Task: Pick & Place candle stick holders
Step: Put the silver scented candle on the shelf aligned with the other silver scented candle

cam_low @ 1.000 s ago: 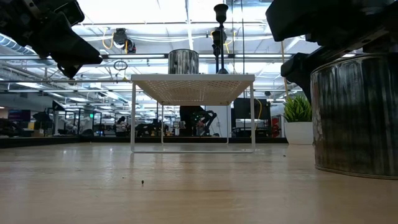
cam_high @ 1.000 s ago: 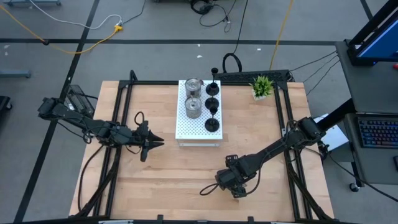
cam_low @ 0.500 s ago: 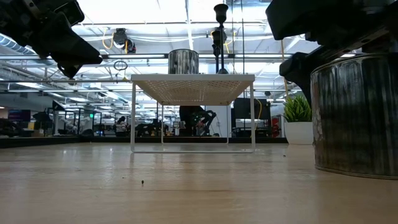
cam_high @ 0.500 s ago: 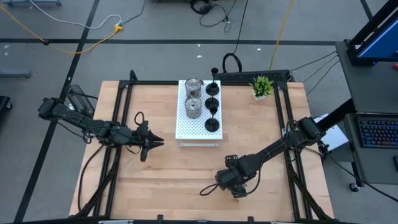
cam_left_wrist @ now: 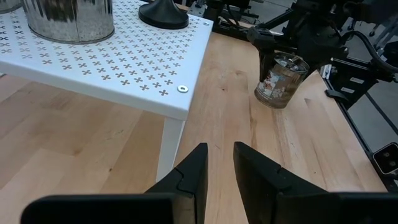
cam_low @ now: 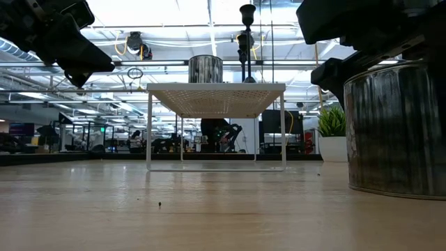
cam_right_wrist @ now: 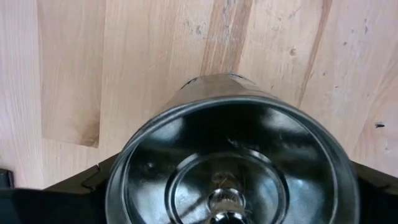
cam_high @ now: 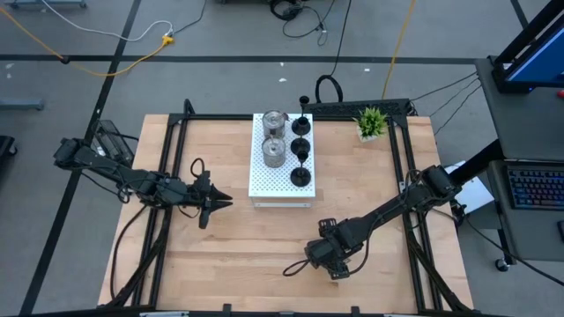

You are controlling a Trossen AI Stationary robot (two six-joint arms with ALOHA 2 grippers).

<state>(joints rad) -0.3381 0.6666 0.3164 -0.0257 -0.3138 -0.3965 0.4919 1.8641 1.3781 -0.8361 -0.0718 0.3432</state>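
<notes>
Right wrist view: a silver metal can (cam_right_wrist: 231, 165) is being straddled upright on the wooden surface (cam_high: 238, 251) by the right end effector (cam_high: 328, 257), fingers spread around it; the left end effector (cam_high: 211, 202), nearly closed and empty, is being held farther off.

Clearly a robotics lab or large open workshop. Wooden table (cam_high: 238, 238) framed in black metal rails, set on a grey concrete floor (cam_high: 220, 35) crossed by yellow and black cables (cam_high: 115, 62). Across the table, a long hall with bright ceiling light strips (cam_low: 174, 14), exposed pipes and ducts (cam_low: 139, 66), and rows of further workstations (cam_low: 77, 136). To one side, a desk with a lit keyboard (cam_high: 534, 187) and a monitor (cam_high: 538, 44).
</notes>
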